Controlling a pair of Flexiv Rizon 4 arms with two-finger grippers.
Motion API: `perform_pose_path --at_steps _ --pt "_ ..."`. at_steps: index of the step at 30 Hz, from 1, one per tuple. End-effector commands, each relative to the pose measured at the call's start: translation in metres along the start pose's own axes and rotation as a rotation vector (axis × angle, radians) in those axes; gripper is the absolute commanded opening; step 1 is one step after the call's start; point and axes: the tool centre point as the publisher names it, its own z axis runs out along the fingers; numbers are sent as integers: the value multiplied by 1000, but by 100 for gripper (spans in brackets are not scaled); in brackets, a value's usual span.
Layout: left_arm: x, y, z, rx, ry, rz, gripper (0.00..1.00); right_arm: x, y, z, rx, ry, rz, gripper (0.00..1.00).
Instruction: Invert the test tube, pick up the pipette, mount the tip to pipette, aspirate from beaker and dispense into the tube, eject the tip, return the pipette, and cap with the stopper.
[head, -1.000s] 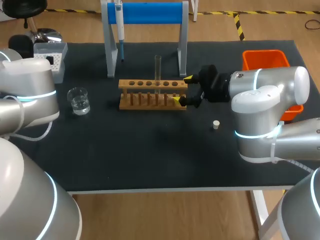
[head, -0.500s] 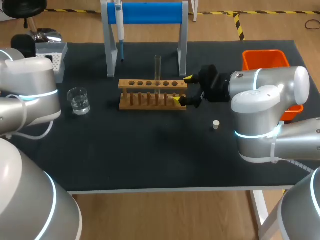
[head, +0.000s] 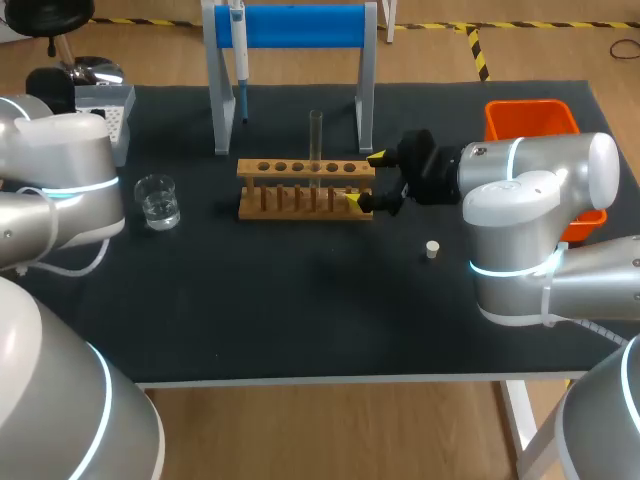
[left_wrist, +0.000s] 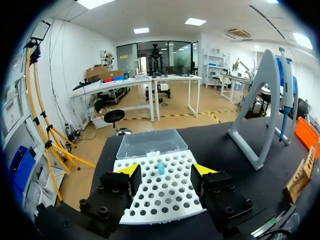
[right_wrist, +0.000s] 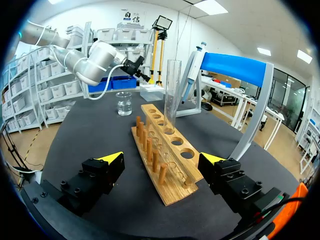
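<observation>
Test tube (head: 316, 140): standing upright in the wooden rack (head: 300, 168).
Pipette (head: 239, 50): hanging on the blue stand (head: 300, 25).
Right gripper (head: 364, 178): fingers gaping wide at the rack's end.
Left gripper (left_wrist: 165, 170): fingers spread, hovering over the tip box (left_wrist: 165, 195).
Beaker (head: 157, 200), stopper (head: 432, 249): sitting well apart on the table (head: 300, 300).

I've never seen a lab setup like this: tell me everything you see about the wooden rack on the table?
The wooden rack is pale wood: a top board with a row of round holes, a base board, and a row of upright pegs along one side. It lies flat on the black table, in front of the blue-topped stand. A clear test tube stands upright in a middle hole. The right gripper, fingers open, flanks one end, seemingly without touching.
</observation>
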Motion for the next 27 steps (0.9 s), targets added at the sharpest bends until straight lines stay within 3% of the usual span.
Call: perform_pose_path --at_steps 1,14,27 --pt "1 1 7 3 -5 0 60 0 0 -1 -1 2 0 100" --pt "1 2 16 -5 0 0 50 0 0 -1 -1 2 0 100" --pt "1 2 24 -13 4 -1 48 0 0 -1 -1 2 0 100"
